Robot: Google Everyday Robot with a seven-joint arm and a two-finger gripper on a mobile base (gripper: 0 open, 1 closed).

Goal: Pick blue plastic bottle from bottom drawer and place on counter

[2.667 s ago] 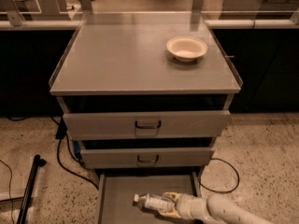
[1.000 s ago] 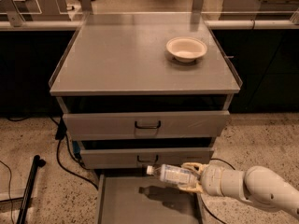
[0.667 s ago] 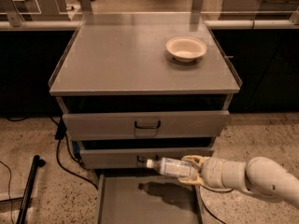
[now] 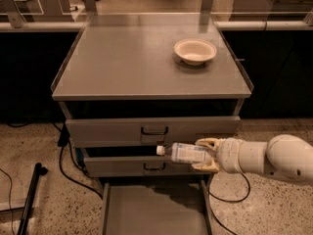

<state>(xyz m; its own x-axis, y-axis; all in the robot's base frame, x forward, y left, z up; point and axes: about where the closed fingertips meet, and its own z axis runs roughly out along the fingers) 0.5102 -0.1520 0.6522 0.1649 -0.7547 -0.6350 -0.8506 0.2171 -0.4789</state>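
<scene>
The blue plastic bottle (image 4: pixel 183 152) is clear with a white cap and a pale label. It lies level in the air in front of the middle drawer, cap pointing left. My gripper (image 4: pixel 207 155) comes in from the right on a white arm and is shut on the bottle's base end. The bottom drawer (image 4: pixel 115 212) is pulled out below, a grey tray with a bare floor. The counter (image 4: pixel 127 58) is the grey cabinet top above.
A white bowl (image 4: pixel 195 50) sits on the counter at the back right. Two upper drawers with black handles (image 4: pixel 154 130) are closed. Black cables (image 4: pixel 68 165) lie on the speckled floor to the left, with a black pole (image 4: pixel 29 199) beside them.
The gripper has lifted the bottle out of the bottom drawer and raised it to the level of the middle drawer, moving well up and slightly right. The drawer floor now shows bare.
</scene>
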